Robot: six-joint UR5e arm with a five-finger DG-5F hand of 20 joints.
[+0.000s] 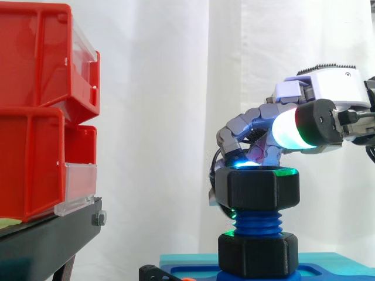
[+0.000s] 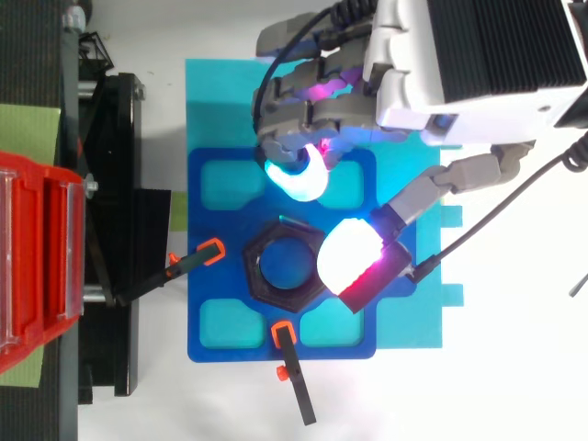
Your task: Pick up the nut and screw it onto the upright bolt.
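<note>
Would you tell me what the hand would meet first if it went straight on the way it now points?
Most likely the black nut on the blue bolt: the hand points level across its top rim from the right. Contact unclear.

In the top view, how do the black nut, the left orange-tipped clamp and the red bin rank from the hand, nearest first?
1. black nut, at the fingertips of the hand.
2. orange-tipped clamp, left of the nut.
3. red bin, far left edge.

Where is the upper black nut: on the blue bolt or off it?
On. The upper nut sits level atop the bolt, blue threads showing beneath, with the hand curled around it.
</note>
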